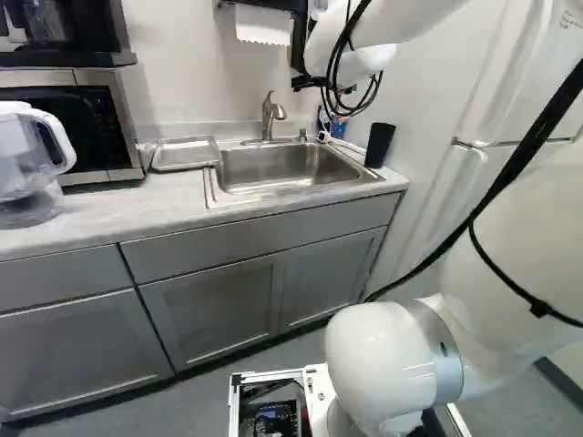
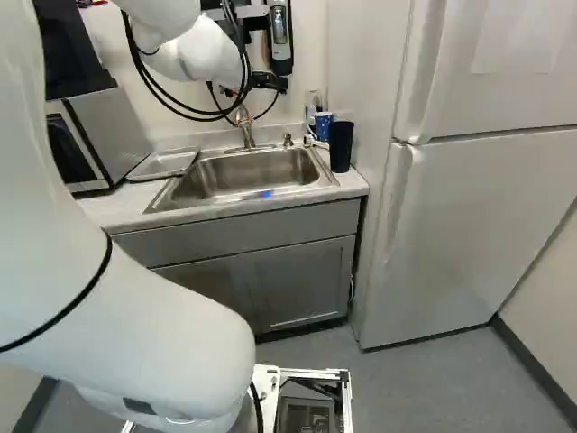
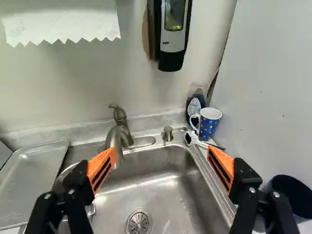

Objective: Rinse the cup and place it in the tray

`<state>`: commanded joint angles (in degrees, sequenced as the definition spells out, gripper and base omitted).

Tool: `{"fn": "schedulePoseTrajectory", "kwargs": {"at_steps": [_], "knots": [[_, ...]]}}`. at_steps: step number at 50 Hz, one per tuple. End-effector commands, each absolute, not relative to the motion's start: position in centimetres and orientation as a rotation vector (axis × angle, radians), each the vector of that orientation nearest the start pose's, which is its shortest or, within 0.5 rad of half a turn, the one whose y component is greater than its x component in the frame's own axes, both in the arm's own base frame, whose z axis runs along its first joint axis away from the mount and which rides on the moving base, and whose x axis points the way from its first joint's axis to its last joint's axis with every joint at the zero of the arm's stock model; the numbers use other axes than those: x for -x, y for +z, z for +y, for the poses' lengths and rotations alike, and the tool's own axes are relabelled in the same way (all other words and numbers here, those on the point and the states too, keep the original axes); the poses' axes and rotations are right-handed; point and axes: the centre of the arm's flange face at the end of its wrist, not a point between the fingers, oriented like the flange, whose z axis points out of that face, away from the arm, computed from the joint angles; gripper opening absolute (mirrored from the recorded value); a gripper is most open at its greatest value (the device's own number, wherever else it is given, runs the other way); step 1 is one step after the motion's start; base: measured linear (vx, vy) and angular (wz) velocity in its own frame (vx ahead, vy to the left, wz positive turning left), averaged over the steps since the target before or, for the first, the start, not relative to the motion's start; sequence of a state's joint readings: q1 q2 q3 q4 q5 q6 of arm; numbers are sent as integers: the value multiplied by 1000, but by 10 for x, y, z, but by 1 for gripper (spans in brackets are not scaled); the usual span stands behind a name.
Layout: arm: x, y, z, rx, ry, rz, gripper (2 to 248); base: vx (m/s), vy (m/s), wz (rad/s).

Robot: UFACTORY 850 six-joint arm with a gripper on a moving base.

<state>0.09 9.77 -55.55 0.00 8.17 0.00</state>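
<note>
My gripper (image 2: pixel 270 81) is raised over the sink's back edge in the right base view. In the wrist view the gripper (image 3: pixel 161 168) stands wide open, its orange pads apart with nothing held. A dark cup (image 2: pixel 341 146) stands upright on the counter right of the sink; in the wrist view this dark cup (image 3: pixel 293 197) is partly hidden by a finger. Behind it is a blue patterned mug (image 3: pixel 208 124) with a white handle. The metal tray (image 1: pixel 185 153) lies left of the sink (image 3: pixel 168 195). The faucet (image 3: pixel 120 130) rises at the sink's back.
A soap dispenser (image 3: pixel 173 34) and paper towels (image 3: pixel 58 22) hang on the wall ahead. Beside the mug are a bottle (image 3: pixel 196 103) and a brush (image 3: pixel 191 138). A microwave (image 1: pixel 91 123) and a clear pitcher (image 1: pixel 27 164) stand left; a fridge (image 2: pixel 469 225) stands right.
</note>
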Motion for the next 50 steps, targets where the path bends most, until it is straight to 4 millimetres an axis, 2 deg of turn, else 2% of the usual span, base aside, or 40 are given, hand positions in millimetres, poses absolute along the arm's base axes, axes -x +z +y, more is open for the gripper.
{"fn": "schedulePoseTrajectory", "kwargs": {"at_steps": [50], "knots": [[-471, 681, 1, 2517, -1878, -2, 247, 61, 1, -6]]}}
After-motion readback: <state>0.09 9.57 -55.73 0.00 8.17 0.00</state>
